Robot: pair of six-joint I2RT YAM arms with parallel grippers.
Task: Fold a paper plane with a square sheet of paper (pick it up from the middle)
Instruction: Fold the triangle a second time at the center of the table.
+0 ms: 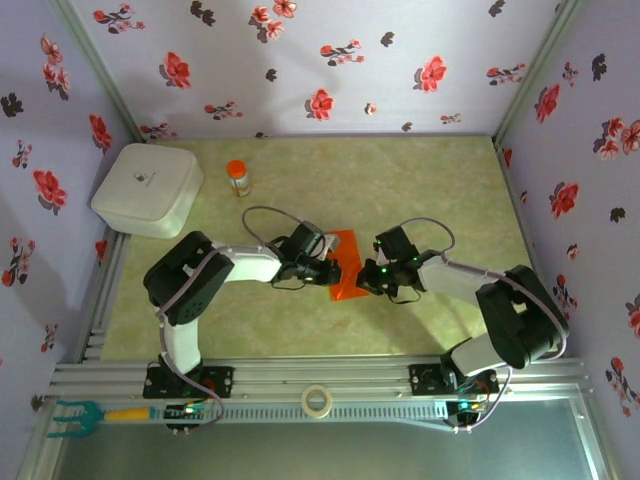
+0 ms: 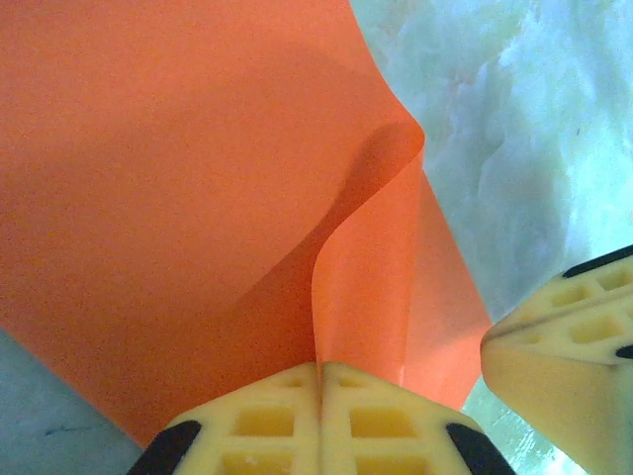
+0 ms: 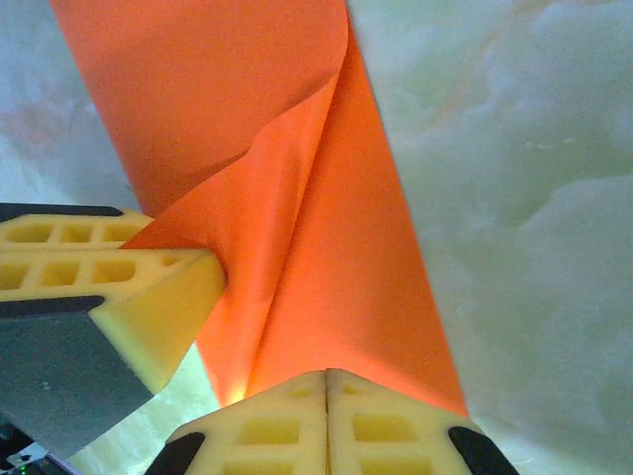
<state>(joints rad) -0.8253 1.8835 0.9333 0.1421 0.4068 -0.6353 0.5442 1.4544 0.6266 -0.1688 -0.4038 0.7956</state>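
The square sheet of paper is bright orange and lies mid-table as a long folded strip, between my two grippers. My left gripper meets it from the left, my right gripper from the right, and the two almost touch. In the left wrist view the left gripper is shut on a raised, curling fold of the paper; a right fingertip shows beside it. In the right wrist view the right gripper is shut on the paper's near edge, with the left fingers pinching a flap.
A white square box stands at the back left, with a small orange-capped bottle beside it. A tape roll and a teal-and-yellow tool rest on the front rail. Flowered walls enclose three sides of the table.
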